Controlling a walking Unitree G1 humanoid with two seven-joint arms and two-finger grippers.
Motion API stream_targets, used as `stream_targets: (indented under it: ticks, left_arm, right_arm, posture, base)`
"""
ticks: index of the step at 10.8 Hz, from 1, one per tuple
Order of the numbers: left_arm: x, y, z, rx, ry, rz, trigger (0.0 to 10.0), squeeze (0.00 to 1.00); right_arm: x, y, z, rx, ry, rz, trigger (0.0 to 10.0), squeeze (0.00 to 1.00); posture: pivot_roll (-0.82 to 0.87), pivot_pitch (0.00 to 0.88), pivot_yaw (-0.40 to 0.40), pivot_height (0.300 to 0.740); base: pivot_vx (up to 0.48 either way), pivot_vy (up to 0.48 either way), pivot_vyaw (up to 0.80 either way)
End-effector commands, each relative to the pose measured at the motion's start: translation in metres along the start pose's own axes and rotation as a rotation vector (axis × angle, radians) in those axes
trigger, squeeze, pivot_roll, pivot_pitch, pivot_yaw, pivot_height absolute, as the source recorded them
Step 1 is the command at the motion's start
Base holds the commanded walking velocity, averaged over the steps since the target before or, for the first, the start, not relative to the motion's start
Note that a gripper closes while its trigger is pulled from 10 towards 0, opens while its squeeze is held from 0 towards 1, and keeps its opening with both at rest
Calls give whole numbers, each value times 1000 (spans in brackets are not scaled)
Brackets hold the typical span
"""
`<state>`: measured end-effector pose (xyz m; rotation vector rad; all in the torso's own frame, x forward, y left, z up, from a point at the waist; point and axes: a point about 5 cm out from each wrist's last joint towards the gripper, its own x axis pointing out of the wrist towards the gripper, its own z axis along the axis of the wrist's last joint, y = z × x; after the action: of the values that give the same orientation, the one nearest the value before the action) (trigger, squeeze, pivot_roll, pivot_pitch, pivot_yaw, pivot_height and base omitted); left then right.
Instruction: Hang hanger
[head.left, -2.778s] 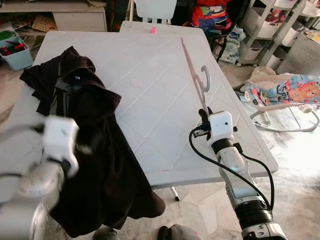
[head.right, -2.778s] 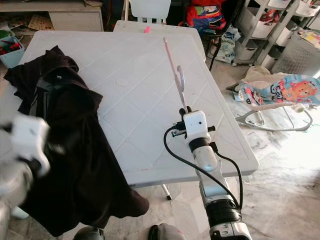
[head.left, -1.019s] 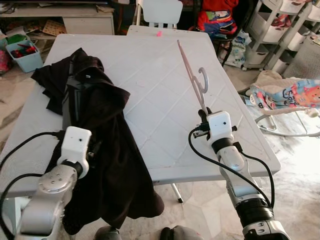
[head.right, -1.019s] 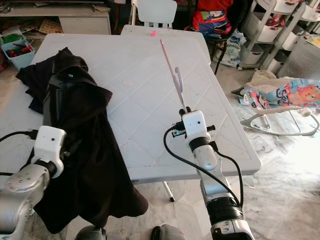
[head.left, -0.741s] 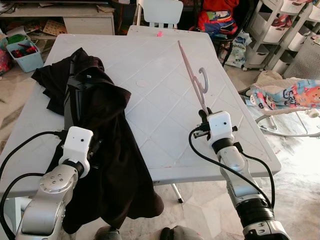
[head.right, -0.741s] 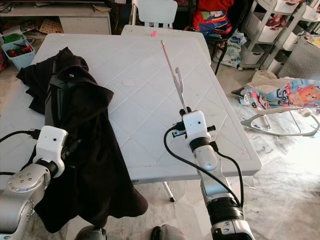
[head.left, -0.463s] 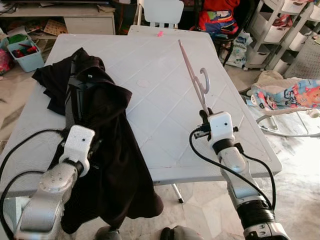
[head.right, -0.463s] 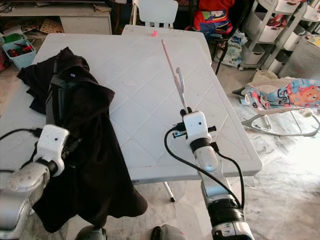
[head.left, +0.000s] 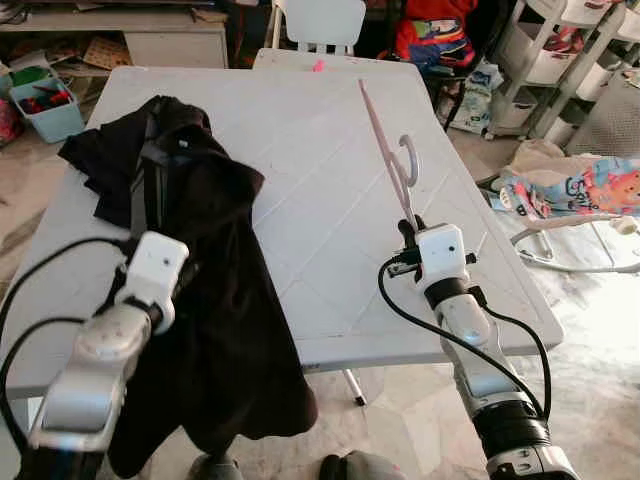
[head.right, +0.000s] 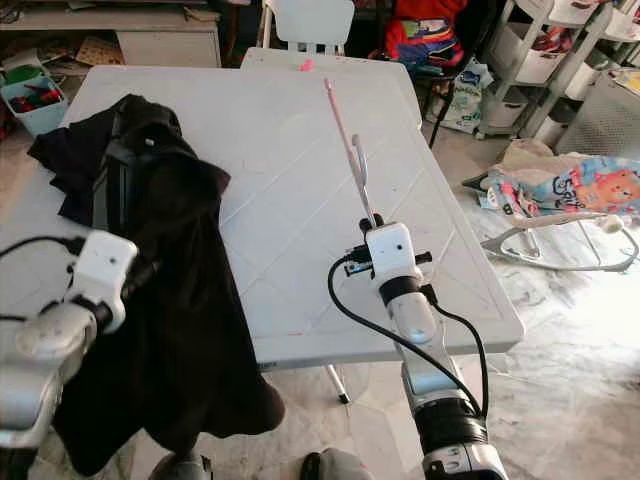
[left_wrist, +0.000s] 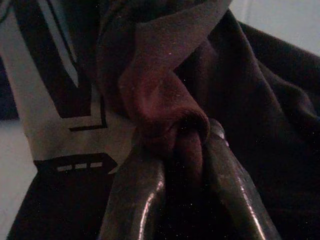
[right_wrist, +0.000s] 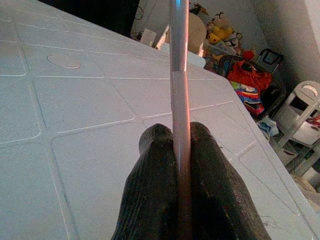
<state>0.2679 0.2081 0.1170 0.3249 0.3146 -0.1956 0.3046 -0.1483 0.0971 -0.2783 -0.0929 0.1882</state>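
A thin pink hanger (head.left: 384, 135) rises tilted over the white table (head.left: 320, 250), its hook (head.left: 409, 160) facing right. My right gripper (head.left: 406, 228) is shut on its lower end near the table's right front; the wrist view shows both black fingers (right_wrist: 155, 165) pressed on the pink bar (right_wrist: 178, 75). A dark garment (head.left: 215, 300) with a grey print drapes over the table's left front edge and hangs toward the floor. My left gripper (left_wrist: 185, 135) is shut on a bunched fold of this cloth (left_wrist: 165, 90), at the table's left front edge (head.left: 185, 272).
A white chair (head.left: 320, 20) stands at the table's far end, with a small pink item (head.left: 320, 66) on the tabletop near it. A blue bin (head.left: 35, 100) sits on the floor at left. A baby bouncer (head.left: 570, 190) and shelving racks (head.left: 545, 60) lie to the right.
My left arm has gone down beside the garment and shifted slightly, tugging the cloth; the hanging part has drawn in a little. The right gripper and hanger have moved sideways.
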Motion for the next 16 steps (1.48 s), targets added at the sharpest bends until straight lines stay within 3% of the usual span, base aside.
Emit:
stream_targets:
  ticks: [1,3,6,7,8,9,10,11,12,13,14,15,16]
  left_arm:
    - [5,9,19,20,-83,50,0,0]
    - [24,16,75,41,-284,111,0,0]
    - [42,18,123,34,-453,110,0,0]
    - [46,21,159,36,-594,132,0,0]
    - [43,26,185,47,-702,179,0,0]
    - [34,43,214,65,-861,301,0,0]
    - [26,52,224,64,-952,369,0,0]
    - [35,49,214,73,-891,335,0,0]
    - [57,33,177,83,-673,255,0,0]
    - [69,18,136,46,-489,180,2275,0]
    - [71,13,118,22,-418,162,9569,557]
    - [69,4,96,-11,-334,117,10000,1000]
    - [62,-9,80,25,-247,20,10000,1000]
  right_arm:
    - [-8,4,-17,28,87,2,10000,0]
    - [-4,7,-16,32,81,5,10000,0]
    - [-2,7,-14,31,73,2,10000,0]
    - [-2,7,-14,32,73,-4,10000,0]
    - [-2,8,-14,34,69,-6,10000,0]
    - [-2,9,-13,35,64,-6,10000,0]
    - [-2,9,-13,35,65,-9,10000,0]
    - [-3,9,-14,36,66,-10,10000,0]
    - [-4,10,-14,36,68,-11,10000,0]
    - [-4,10,-14,37,68,-11,10000,0]
    - [-5,10,-15,36,69,-10,10000,0]
    - [-5,10,-15,35,71,-8,10000,0]
    - [-3,11,-15,34,70,-4,10000,0]
  posture:
    - [36,56,-77,740]
    - [38,43,-79,740]
    - [32,38,-79,740]
    - [29,36,-78,740]
    - [27,34,-78,740]
    - [25,35,-75,740]
    - [25,37,-74,740]
    - [27,41,-71,740]
    - [26,42,-70,740]
    - [27,52,-71,740]
    - [29,53,-73,740]
    - [34,56,-75,740]
    - [35,57,-75,740]
  base:
    - [0,0,0]
    - [0,0,0]
    - [0,0,0]
    - [0,0,0]
    - [0,0,0]
    - [0,0,0]
    - [0,0,0]
    - [0,0,0]
    - [0,0,0]
    - [0,0,0]
    - [0,0,0]
    - [0,0,0]
    - [0,0,0]
